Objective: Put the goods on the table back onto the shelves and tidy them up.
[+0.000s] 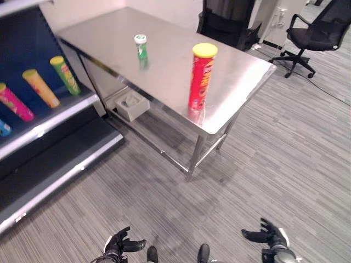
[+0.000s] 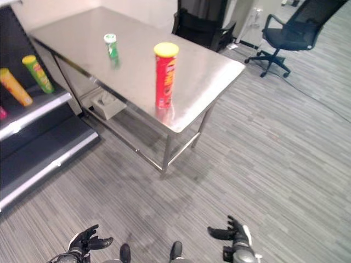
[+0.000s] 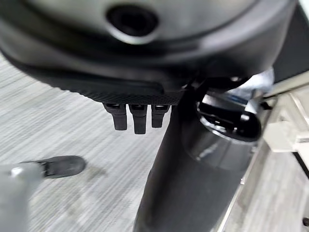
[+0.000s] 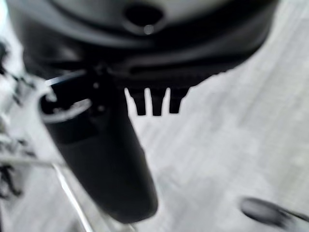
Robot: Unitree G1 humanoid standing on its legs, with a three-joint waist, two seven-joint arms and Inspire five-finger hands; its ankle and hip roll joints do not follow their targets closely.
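Note:
A tall red can with a yellow lid (image 1: pixel 202 76) stands upright near the front right corner of the steel table (image 1: pixel 170 74). A small green can with a white lid (image 1: pixel 141 48) stands further back on the same table. To the left is a dark shelf unit (image 1: pixel 52 118); a green can (image 1: pixel 64 74), an orange can (image 1: pixel 40 87) and a pink can (image 1: pixel 15 103) lie on its upper board. My left hand (image 1: pixel 117 244) and right hand (image 1: pixel 271 235) hang low over the floor, far from the table. Both are open and hold nothing; their straight fingers (image 3: pixel 137 118) (image 4: pixel 155 102) show in the wrist views.
A white box (image 1: pixel 131 104) sits on the floor under the table. A black office chair (image 1: pixel 315 33) stands at the far right, and a dark seat (image 1: pixel 225 22) is behind the table. Grey striped carpet (image 1: pixel 263 164) lies between me and the table.

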